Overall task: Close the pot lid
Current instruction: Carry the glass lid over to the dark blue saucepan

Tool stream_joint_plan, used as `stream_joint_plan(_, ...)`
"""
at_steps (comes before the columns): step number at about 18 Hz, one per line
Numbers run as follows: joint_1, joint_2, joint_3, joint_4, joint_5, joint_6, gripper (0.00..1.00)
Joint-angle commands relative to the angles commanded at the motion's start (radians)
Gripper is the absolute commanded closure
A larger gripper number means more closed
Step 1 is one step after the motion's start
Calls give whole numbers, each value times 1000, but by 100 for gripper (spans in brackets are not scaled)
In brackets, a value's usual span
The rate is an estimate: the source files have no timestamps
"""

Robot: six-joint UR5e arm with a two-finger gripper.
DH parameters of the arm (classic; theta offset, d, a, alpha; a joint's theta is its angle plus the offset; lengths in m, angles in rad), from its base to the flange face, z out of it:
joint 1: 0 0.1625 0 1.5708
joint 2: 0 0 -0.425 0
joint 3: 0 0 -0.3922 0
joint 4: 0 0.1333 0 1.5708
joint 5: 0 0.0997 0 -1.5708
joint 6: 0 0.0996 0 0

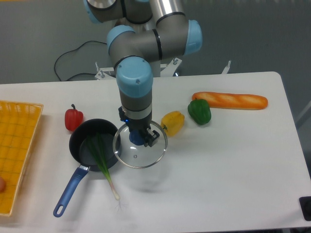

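Lid (pixel 140 151): round transparent glass disc, thin metal rim, blue centre knob. Held off the white tabletop (pixel 228 165), with a faint shadow on the surface below and to the right. Left edge of disc overlaps the right rim of the pot in this view; most of the disc sits to the pot's right, not centred over it. Disc roughly level, perhaps slightly tilted; cannot tell for certain.

Two-finger gripper (pixel 139 137) of the grey-and-light-blue arm: pointing straight down, fingers pinched on the blue knob from both sides.

Pot (pixel 95 143): small round dark blue-black saucepan, standing upright on the table, uncovered. Long blue handle running toward the lower left. Green spring onion (pixel 103 165) lying across the pot, green leaves inside, white root end out over the front rim onto the table.

Other items noted:
- small red bell pepper (pixel 73 119), just behind the pot's left rim, touching or nearly so
- yellow bell pepper (pixel 173 123), just right of the lid's rim
- green bell pepper (pixel 199 111), further right
- long orange-brown bread loaf (pixel 230 101), behind and right of the green pepper
- yellow woven basket (pixel 17 150), at the left table edge, partly out of frame
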Motion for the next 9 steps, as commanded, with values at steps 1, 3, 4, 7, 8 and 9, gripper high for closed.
stream_joint_plan(1,-5,6,-2,3,0,-38,62)
stream_joint_plan(3,-12,8,0,5,-2,-112,62)
stream_joint_plan(4,-14,9,-2,5,-2,-117,62)
stream_joint_plan(7,-18,9,-3,3,0,-132,62)
stream_joint_plan(8,-31,8,-3,5,0,-149,62)
stream_joint_plan(9,-41,8,-5,3,0,-175,62)
